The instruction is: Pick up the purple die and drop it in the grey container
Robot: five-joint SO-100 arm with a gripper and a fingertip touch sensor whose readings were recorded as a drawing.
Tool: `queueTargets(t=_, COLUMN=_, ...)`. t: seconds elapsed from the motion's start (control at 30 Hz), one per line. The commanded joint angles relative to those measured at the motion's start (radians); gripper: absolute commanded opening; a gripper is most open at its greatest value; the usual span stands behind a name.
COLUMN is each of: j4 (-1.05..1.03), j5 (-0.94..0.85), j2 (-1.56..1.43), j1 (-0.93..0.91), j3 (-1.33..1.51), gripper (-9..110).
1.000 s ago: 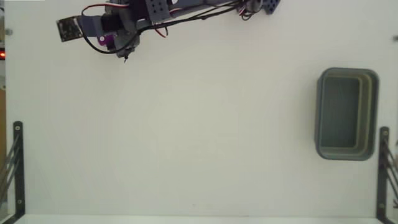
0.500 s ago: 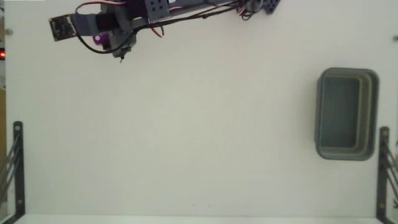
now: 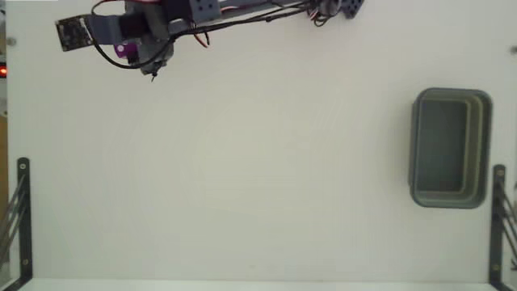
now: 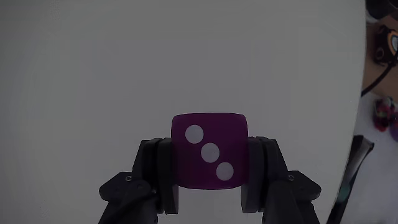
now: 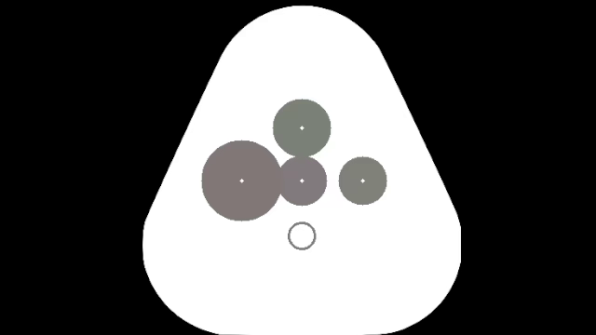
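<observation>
- Purple die [image 4: 209,150] sits clamped between my gripper [image 4: 209,177] fingers in the wrist view — one dark pad pressed against each side of it.
- On the face turned to the wrist camera I count three white dots running in a diagonal, upper left to lower right.
- From the fixed view I see only a small patch of the purple die [image 3: 121,50] showing under the arm [image 3: 234,10], close to the desk's top-left corner as that view shows it.
- My gripper [image 3: 150,68] is closed on the die; whether the die is lifted clear of the desk [image 3: 258,178] or touching it I cannot tell from either view.
- I see the arm lying along the desk's top edge in the fixed view, red and black cables trailing over it, with a small black circuit board [image 3: 72,32] at its left end.
- Grey container [image 3: 451,148] rests near the desk's right edge, about halfway down it — well apart from the die and the gripper, on the opposite side of the desk.
- I can see down into its hollow; only the grey floor shows.
- Black metal brackets [image 3: 19,214] stand at the desk's lower-left and lower-right corners in the fixed view.
</observation>
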State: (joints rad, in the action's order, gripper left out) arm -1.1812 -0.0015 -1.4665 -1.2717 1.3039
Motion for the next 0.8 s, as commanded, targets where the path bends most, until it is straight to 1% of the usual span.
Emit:
queueTargets(t=0.0, j4=-0.028, j5=0.002, j2=-0.031, j1=-0.014, j3=-0.066, gripper=50)
queueTargets(t=0.3, j4=-0.091, j5=0.002, j2=-0.013, j1=-0.014, j3=-0.147, gripper=50)
queueTargets(t=0.77, j4=-0.127, j5=0.002, j2=-0.001, j1=-0.014, j3=-0.195, gripper=50)
